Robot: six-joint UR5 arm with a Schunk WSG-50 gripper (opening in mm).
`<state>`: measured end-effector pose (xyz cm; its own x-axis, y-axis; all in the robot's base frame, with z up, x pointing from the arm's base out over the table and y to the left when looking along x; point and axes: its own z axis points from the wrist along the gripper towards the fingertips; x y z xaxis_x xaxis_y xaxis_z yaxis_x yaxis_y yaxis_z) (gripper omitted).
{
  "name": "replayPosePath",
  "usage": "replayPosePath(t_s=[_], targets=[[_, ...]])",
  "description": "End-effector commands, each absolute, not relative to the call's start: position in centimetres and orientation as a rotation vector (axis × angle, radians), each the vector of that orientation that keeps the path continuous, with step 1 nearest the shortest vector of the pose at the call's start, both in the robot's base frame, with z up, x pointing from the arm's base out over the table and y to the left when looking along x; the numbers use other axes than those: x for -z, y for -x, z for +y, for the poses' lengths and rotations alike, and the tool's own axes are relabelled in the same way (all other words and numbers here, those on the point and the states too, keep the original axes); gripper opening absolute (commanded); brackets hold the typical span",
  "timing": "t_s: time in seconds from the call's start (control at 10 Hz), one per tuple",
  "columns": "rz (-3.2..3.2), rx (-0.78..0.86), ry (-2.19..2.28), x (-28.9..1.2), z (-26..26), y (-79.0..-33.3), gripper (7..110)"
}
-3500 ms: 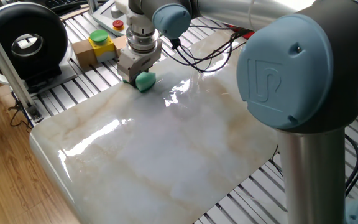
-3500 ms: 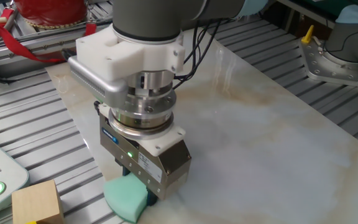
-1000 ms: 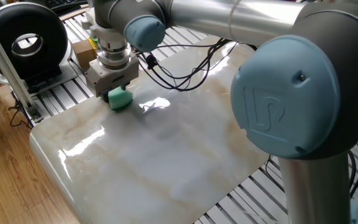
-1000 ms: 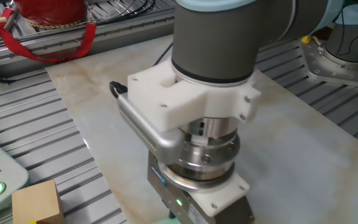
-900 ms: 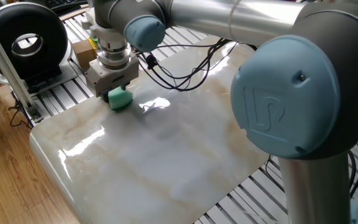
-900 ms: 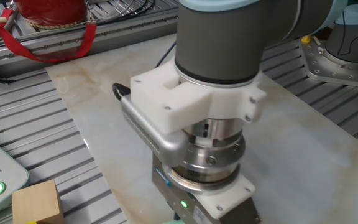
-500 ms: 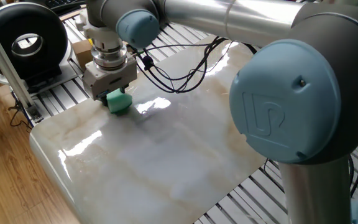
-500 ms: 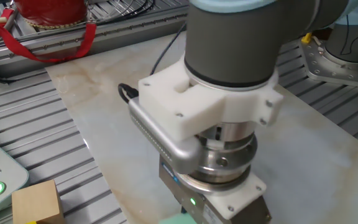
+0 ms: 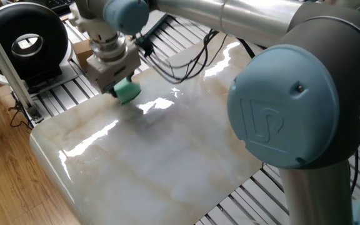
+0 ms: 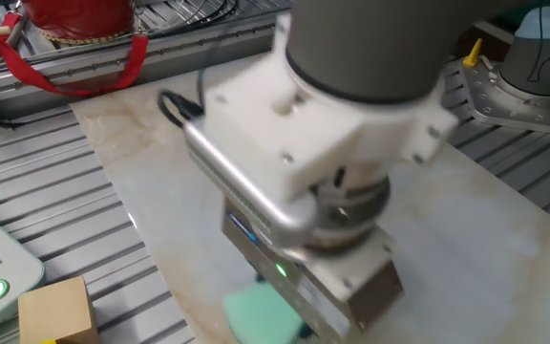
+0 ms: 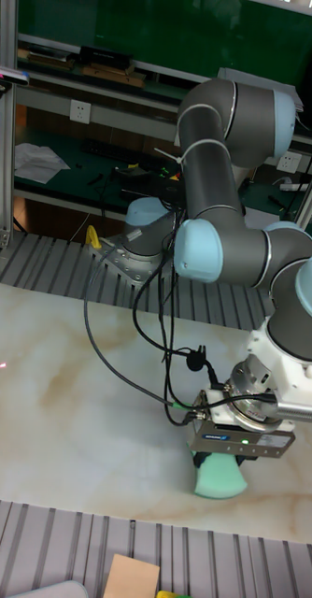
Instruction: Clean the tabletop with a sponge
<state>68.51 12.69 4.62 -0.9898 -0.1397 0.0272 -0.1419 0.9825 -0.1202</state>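
Pincer (image 11: pixel 221 460) tilted since, sponge (image 11: pixel 219 476) half-hidden, tabletop (image 11: pixel 72 392)

A robotics lab: slatted aluminium frame (image 9: pixel 74 103), the robot's own base (image 10: pixel 523 81) (partly seen), cluttered workbench (image 11: pixel 72 163) behind.

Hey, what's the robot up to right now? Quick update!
End effector shut on sponge. Sponge above the tabletop near its edge. Nothing in the way.

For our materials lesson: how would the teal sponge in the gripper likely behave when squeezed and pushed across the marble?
The sponge looks like soft foam, so it probably squashes. Small, likely light. On the glossy tabletop it may slide easily.
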Motion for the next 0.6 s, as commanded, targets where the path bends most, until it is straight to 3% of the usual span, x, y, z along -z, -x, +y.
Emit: replayPosePath(t_s=[0.0, 0.3, 0.5], targets=[[-3.095, -0.217, -0.327, -6.9, 10.0, -69.7, 7], [-3.061, -0.193, -0.428, -8.9, 6.4, -70.6, 7], [-3.101, -0.121, -0.484, -8.7, 5.0, -71.3, 7]])
